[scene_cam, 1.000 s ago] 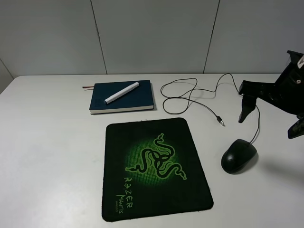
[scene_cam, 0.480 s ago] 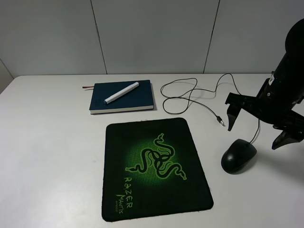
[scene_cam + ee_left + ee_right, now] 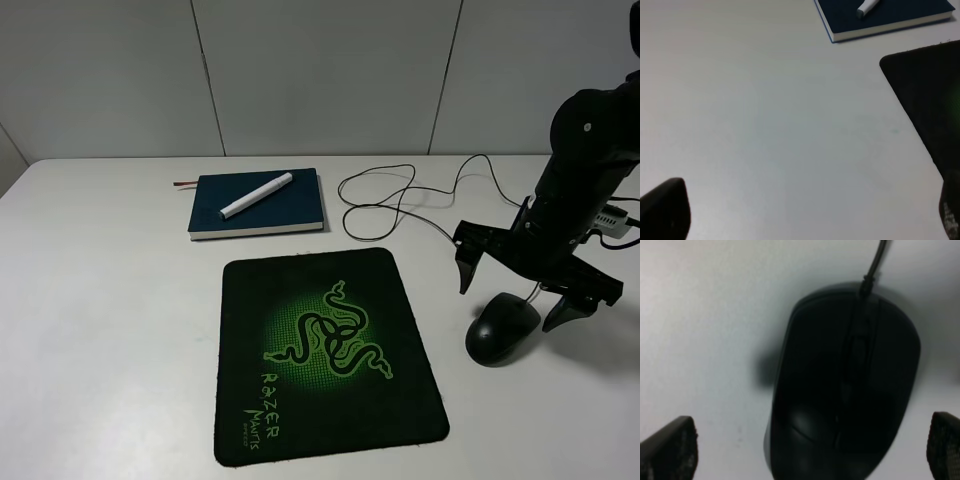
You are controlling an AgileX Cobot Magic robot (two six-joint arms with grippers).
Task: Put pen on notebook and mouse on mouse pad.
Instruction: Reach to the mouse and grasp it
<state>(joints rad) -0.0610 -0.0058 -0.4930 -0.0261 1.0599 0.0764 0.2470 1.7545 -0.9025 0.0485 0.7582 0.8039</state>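
Observation:
The white pen (image 3: 256, 195) lies diagonally on the dark teal notebook (image 3: 290, 210) at the back of the table; its tip end (image 3: 867, 7) and the notebook (image 3: 900, 12) show in the left wrist view. The black mouse pad (image 3: 325, 355) with the green logo fills the front middle, its edge (image 3: 930, 100) seen by the left wrist. The black mouse (image 3: 502, 328) sits on the bare table right of the pad. My right gripper (image 3: 510, 290) hovers open just above it, fingers either side; the mouse (image 3: 840, 385) fills the right wrist view. My left gripper (image 3: 805, 210) is open, over bare table.
The mouse's thin black cable (image 3: 400, 195) loops across the table behind the pad and ends in a small plug (image 3: 464, 256). A reddish ribbon (image 3: 184, 184) sticks out of the notebook's left side. The white table (image 3: 100, 320) stretches to the left.
My right arm has swung in from the right edge and come down, bringing the open gripper over the mouse. Pen, notebook, pad and mouse have not moved.

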